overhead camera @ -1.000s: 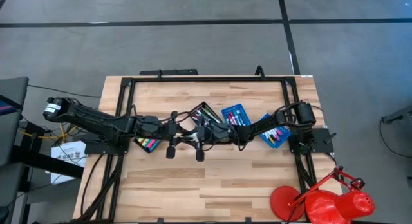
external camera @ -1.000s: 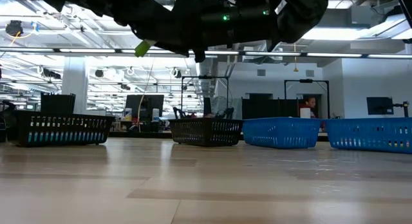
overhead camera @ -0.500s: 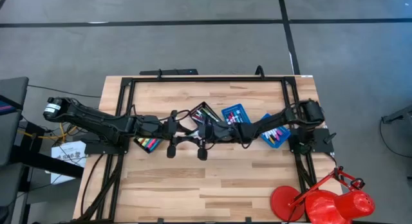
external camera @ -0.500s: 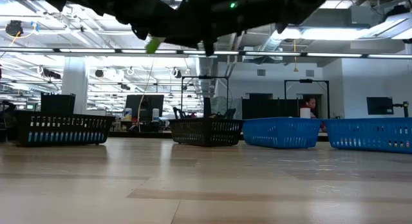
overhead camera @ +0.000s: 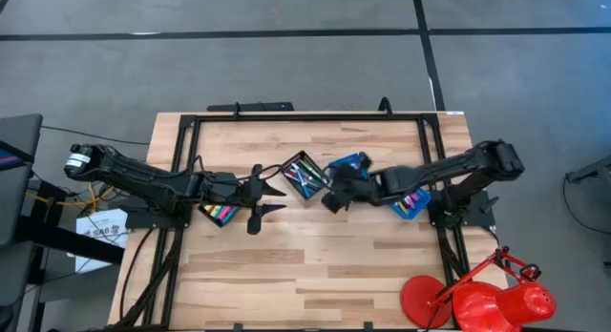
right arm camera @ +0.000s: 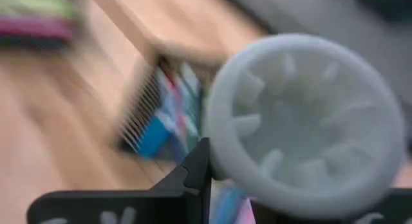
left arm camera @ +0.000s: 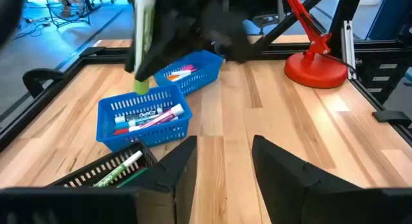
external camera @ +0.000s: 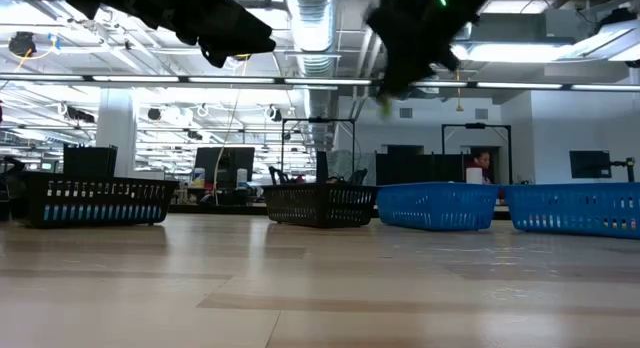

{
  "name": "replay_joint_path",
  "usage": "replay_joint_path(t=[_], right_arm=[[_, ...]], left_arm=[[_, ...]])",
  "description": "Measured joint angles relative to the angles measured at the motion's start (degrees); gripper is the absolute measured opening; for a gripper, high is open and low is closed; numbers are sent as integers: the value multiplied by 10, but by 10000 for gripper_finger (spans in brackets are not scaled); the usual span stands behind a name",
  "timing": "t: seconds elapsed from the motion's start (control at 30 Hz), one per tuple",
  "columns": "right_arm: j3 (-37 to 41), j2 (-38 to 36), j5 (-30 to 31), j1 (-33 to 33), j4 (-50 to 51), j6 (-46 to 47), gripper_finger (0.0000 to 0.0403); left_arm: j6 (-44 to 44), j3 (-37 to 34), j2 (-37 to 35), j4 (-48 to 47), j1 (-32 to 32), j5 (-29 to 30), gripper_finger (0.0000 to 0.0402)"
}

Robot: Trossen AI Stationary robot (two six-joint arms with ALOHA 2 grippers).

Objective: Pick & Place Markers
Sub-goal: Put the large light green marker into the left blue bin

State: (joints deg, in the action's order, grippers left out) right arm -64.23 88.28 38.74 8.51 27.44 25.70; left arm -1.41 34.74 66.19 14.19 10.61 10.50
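While aloft, right gripper [overhead camera: 331, 200] round marker [left arm camera: 144, 40]

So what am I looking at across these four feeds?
Two dark robot arms work at a wooden table. One picture looks straight down, one looks level across the tabletop, and two come from cameras on the wrists. On the table stand two black trays and two blue trays of markers, plus a red lamp. The left arm hangs with its jaws open and empty. The right arm holds a green marker in its jaws near the middle trays. Its own camera shows that marker's end up close.
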Motion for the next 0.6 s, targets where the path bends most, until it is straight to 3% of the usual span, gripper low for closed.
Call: replay_joint_path(t=[0.2, 0.4, 0.6], right_arm=[[2, 30, -67, -46, 235, 220, 67], [1, 87, -181, -73, 221, 198, 69], [1, 128, -212, -95, 220, 189, 84]], left_arm=[[0, 0, 0, 0, 0, 0, 138], [0, 0, 0, 1, -1, 2, 136], [0, 1, -1, 2, -1, 2, 136]])
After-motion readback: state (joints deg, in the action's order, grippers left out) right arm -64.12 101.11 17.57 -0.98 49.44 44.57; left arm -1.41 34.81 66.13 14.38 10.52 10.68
